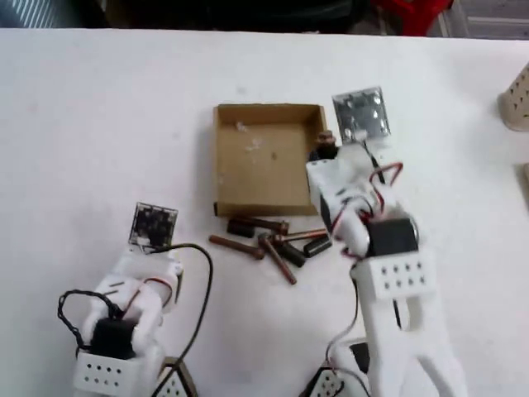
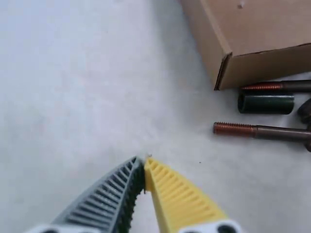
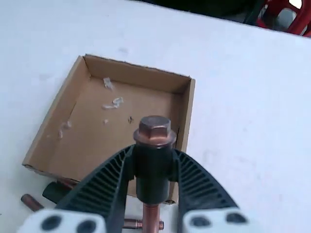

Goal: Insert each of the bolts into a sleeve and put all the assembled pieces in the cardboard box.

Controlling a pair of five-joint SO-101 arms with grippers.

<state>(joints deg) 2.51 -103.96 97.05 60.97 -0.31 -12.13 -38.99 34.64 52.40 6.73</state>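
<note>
The cardboard box stands open at the table's middle, holding only a few white scraps. My right gripper is shut on a black sleeve with a copper bolt through it; the hex head points up. It hovers at the box's right wall. In front of the box lie loose bolts and sleeves, also seen from the left wrist: a bolt and a dark sleeve. My left gripper is shut and empty over bare table, left of that pile.
The box corner is close to the loose parts. A perforated beige object stands at the table's right edge. A black cable loops beside the left arm. Wide white table lies left of the box.
</note>
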